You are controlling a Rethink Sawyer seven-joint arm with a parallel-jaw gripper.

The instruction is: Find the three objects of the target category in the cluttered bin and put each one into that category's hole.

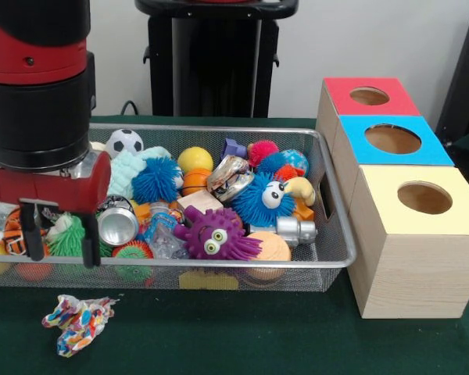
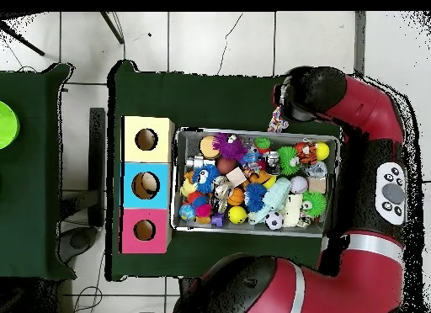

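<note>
Crumpled wrapper lies outside toy-crammed bin; tool above it, spread open, empty.

A crumpled multicoloured wrapper lies on green cloth (outside the bin).

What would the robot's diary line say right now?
pincer: open, empty, over cloth beside bin | crumpled wrapper: on cloth outside bin | yellow box hole: empty

In the front view we see the bin left of three boxes, the box with the hole nearest us. A crumpled wrapper lies on the table before the bin, below the gripper.
</note>
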